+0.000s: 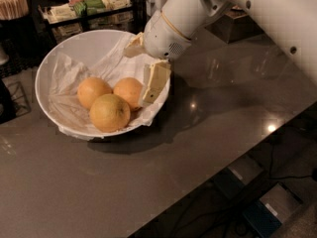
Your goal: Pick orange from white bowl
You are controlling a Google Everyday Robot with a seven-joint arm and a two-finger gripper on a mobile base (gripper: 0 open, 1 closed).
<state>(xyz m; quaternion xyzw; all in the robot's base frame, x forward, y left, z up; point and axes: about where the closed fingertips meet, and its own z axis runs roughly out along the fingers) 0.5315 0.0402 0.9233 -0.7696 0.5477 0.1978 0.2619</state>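
The orange [128, 90] lies in the white bowl [43, 69], on the crumpled paper lining [63, 78], at the right of a cluster of three fruits. A paler fruit [92, 90] sits just to its left and a larger yellower fruit [109, 113] just in front, both touching it or nearly so. The gripper [138, 76] is inside the bowl's right half with its beige fingers [156, 79] spread apart: one points down right beside the orange's right side, the other sticks out higher behind it. The white arm [257, 9] slants down from the upper right, wrist angled toward the bowl, above the grey table [208, 133]
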